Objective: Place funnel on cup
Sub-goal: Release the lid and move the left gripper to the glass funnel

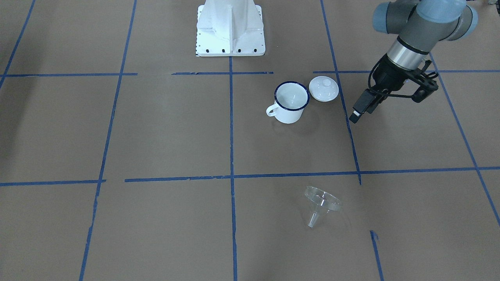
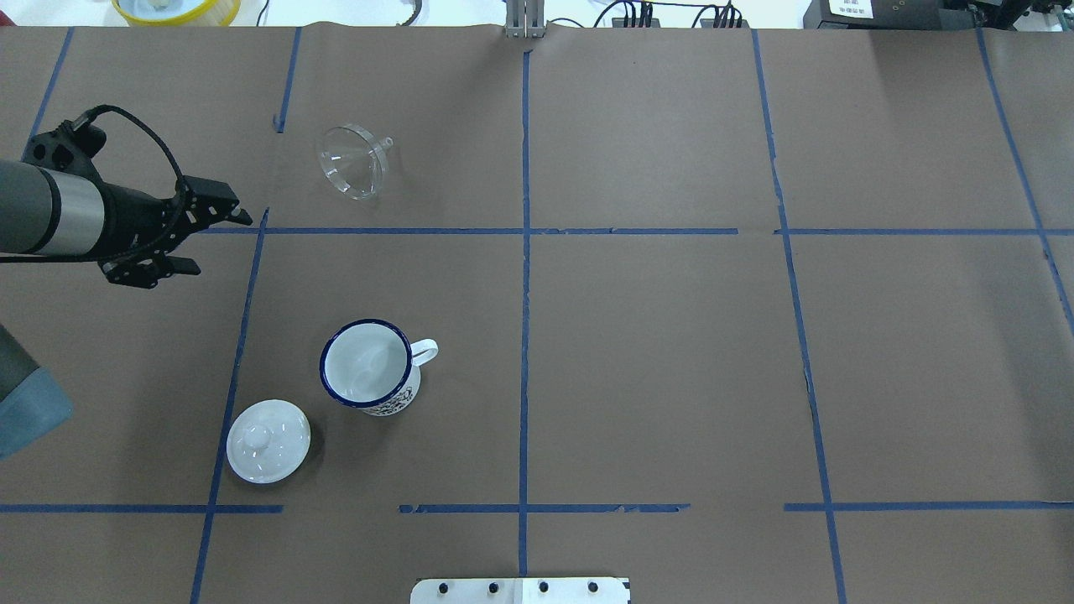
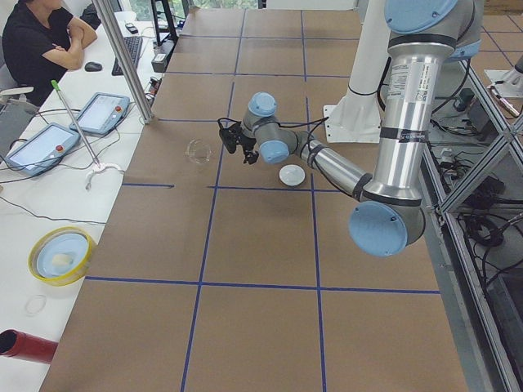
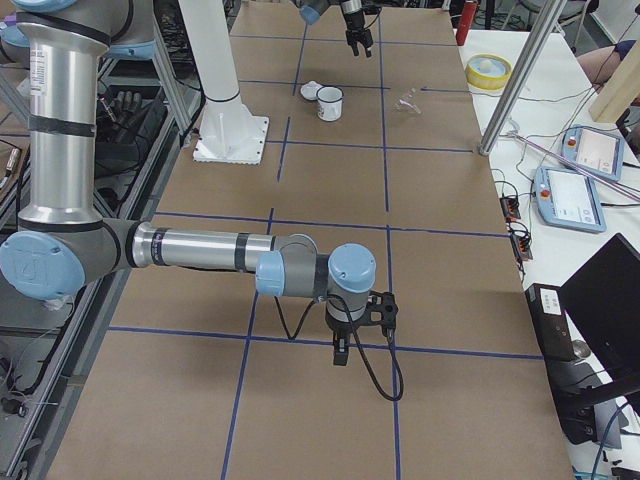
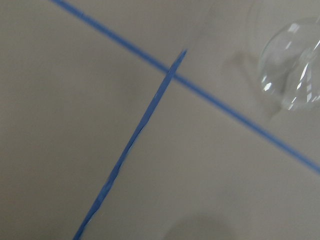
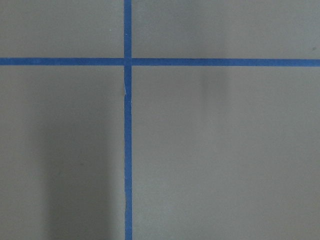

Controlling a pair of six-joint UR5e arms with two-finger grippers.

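The left gripper [image 2: 220, 243] hung empty over the table with its jaws spread wide, left of the funnel [image 2: 351, 162]. The right gripper [image 4: 347, 340] appeared only in a side view, its jaws also open. The clear plastic funnel lay on its side, well apart from the upright white, blue-rimmed cup [image 2: 369, 367]. A white knobbed lid [image 2: 268, 440] sat just beside the cup. Blue tape gridded the brown table [image 2: 671, 352].
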